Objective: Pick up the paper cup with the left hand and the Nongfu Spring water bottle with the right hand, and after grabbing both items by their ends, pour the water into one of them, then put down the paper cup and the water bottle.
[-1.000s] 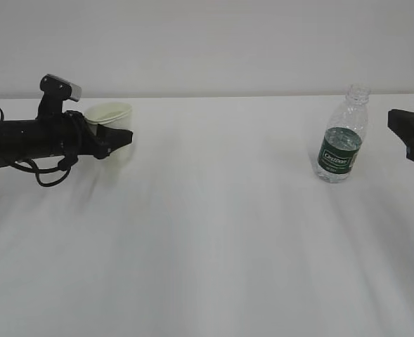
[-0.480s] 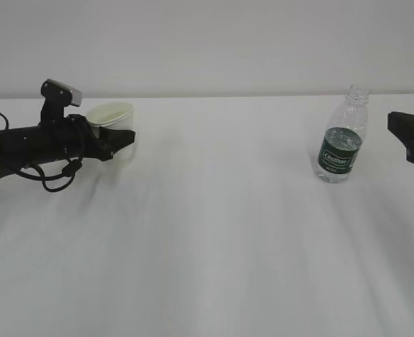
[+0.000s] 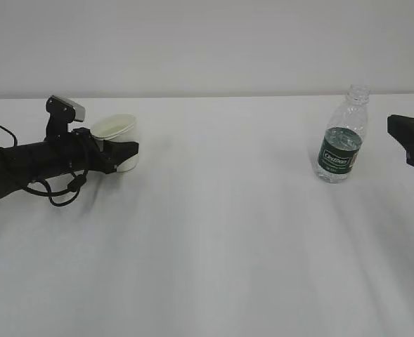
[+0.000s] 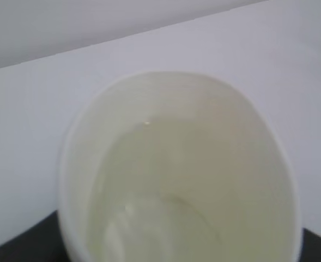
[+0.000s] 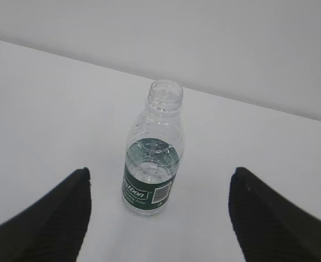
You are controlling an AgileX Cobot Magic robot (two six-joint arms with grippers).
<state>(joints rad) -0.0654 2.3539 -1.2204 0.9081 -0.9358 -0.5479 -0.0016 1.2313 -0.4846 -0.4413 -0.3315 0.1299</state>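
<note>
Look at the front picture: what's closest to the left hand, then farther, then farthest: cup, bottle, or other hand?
1. The paper cup, right at the left hand.
2. The water bottle, standing far right.
3. The right hand, at the right edge.

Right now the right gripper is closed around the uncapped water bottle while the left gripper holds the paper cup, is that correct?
Not quite. The right gripper is open and apart from the water bottle, which stands free and uncapped on the table, as the right wrist view shows. The left gripper does hold the paper cup.

A white table [image 3: 214,246] meets what looks like a plain pale wall [image 3: 207,42].
</note>
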